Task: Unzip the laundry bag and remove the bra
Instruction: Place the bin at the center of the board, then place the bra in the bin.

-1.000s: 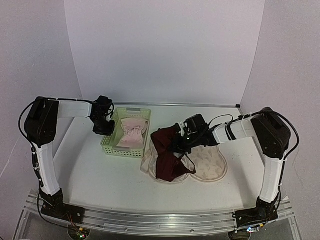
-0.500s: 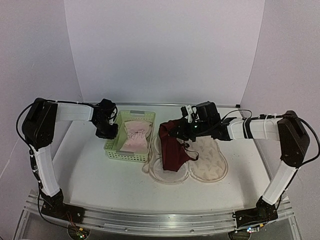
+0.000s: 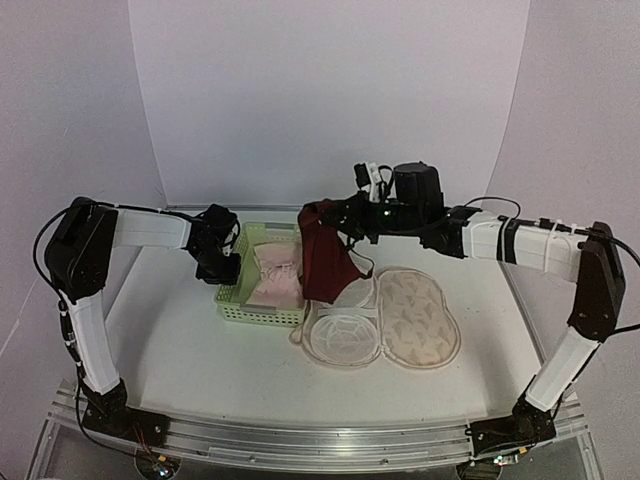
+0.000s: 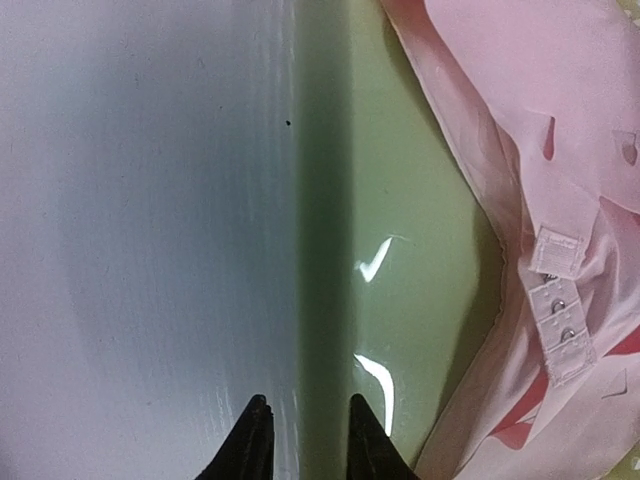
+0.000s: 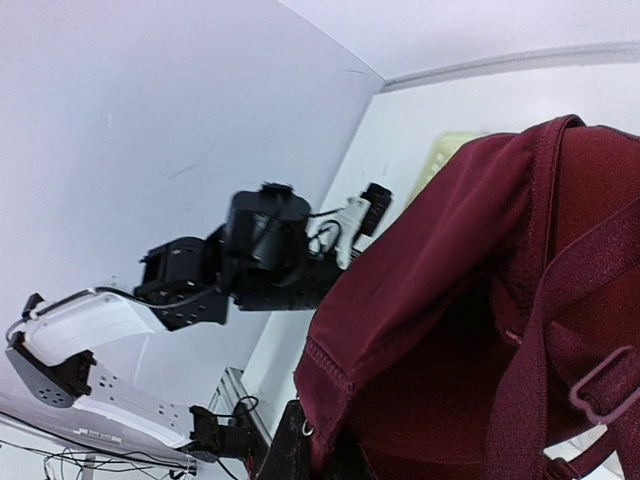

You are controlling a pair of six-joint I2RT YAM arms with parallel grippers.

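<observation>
My right gripper is raised above the table and shut on the top edge of the dark maroon bra. The bra hangs free above the basket's right rim and the bag's left half. In the right wrist view the bra fills the right half, its hem pinched at my right gripper. The laundry bag lies open and flat, showing a pale domed insert in its left half. At the basket's left rim, my left gripper straddles the green wall, fingertips either side.
The light-green lattice basket sits left of the bag and holds a pale pink garment, also seen in the left wrist view. White walls enclose the back and sides. The arm bases stand at the near edge.
The right gripper lifted the bra off the open bag, up and toward the back left. The basket slid right with the left gripper on its rim.
</observation>
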